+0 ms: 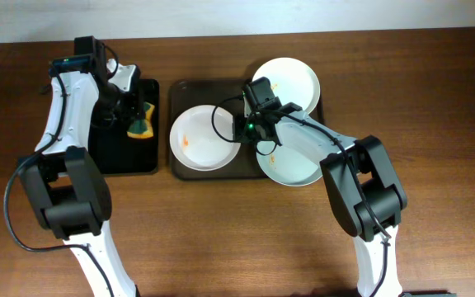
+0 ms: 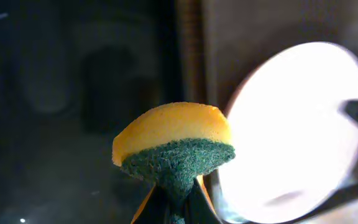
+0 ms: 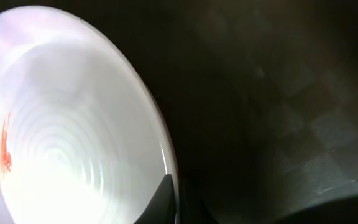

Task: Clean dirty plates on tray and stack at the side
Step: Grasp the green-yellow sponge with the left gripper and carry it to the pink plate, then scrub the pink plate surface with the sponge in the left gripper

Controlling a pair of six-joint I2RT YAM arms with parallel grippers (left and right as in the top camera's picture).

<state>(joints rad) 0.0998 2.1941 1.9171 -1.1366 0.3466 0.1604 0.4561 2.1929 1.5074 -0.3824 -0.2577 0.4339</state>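
Note:
The dark brown tray (image 1: pixel 221 91) holds three plates. A white plate (image 1: pixel 200 140) with an orange smear lies at its left. A second white plate (image 1: pixel 291 81) lies at the back right, and a pale blue-grey plate (image 1: pixel 297 165) at the front right. My right gripper (image 1: pixel 242 129) is shut on the right rim of the left white plate. In the right wrist view its fingers (image 3: pixel 176 199) pinch that rim (image 3: pixel 73 143). My left gripper (image 1: pixel 135 115) is shut on a yellow and green sponge (image 2: pixel 174 146) over the black tray. Its fingers (image 2: pixel 178 205) show at the bottom of the left wrist view.
The smaller black tray (image 1: pixel 126 161) lies left of the brown tray. The left white plate also shows in the left wrist view (image 2: pixel 291 124). Bare wooden table (image 1: pixel 237 231) stretches in front of both trays. The right arm crosses over the blue-grey plate.

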